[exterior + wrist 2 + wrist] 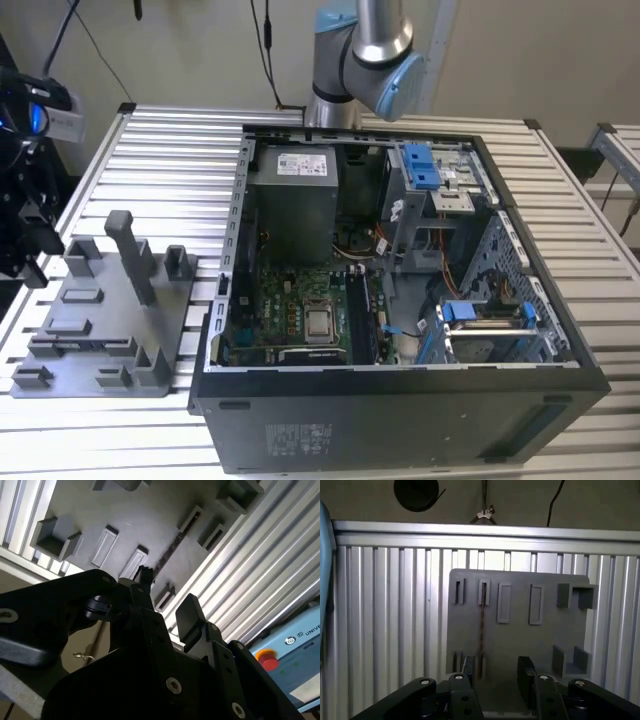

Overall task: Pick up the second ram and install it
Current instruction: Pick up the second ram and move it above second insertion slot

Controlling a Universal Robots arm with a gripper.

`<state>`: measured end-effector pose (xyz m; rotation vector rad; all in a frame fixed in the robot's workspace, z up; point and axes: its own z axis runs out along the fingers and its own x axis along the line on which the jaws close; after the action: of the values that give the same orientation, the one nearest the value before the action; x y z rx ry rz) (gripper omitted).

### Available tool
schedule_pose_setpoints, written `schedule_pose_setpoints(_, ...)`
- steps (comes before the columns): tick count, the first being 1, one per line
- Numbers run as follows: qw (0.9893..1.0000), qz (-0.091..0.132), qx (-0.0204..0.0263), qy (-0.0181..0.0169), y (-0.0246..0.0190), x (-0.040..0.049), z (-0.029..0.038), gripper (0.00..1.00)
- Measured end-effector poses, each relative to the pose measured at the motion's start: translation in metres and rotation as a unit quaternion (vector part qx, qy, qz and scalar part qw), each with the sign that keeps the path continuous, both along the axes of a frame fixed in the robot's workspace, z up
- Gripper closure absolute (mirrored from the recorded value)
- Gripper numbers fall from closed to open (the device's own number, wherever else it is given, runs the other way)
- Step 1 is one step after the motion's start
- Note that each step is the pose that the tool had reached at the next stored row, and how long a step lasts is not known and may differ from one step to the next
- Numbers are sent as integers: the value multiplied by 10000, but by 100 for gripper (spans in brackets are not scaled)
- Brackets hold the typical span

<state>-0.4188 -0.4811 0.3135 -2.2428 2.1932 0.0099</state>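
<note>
Slatted metal table (580,250) carries everything. An open computer case (400,405) lies on its side over the middle and the exterior view's right. The board, power supply and drive cages inside it are exposed.

The arm's grey-and-blue joint (372,52) stands behind the case.

A grey fixture plate (110,320) sits flat on the table just off the case, on the exterior view's left. It carries upright posts and small slotted blocks. The first wrist view looks straight down on the plate (520,630). The second wrist view sees it (150,520) at a slant.

Gripper (496,662) is beyond the left edge of the plate in the exterior view. Its two black fingers are spread wide with nothing between the pads. Height above the plate cannot be told.

The memory stick (482,622) stands on its long edge in the plate, held by a slotted block at each end. It shows as a thin dark line running away from the gripper. Its near end falls inside the gap between the fingers, close beside one finger (468,666) and well apart from the other.

In the second wrist view the stick (169,550) starts just past that fingertip (145,574). Whether they touch cannot be told.
</note>
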Motion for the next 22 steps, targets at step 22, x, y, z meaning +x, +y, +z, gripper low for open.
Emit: schedule_pose_setpoints(22, 10000, 40, 27, 0, 0, 0, -120, 52)
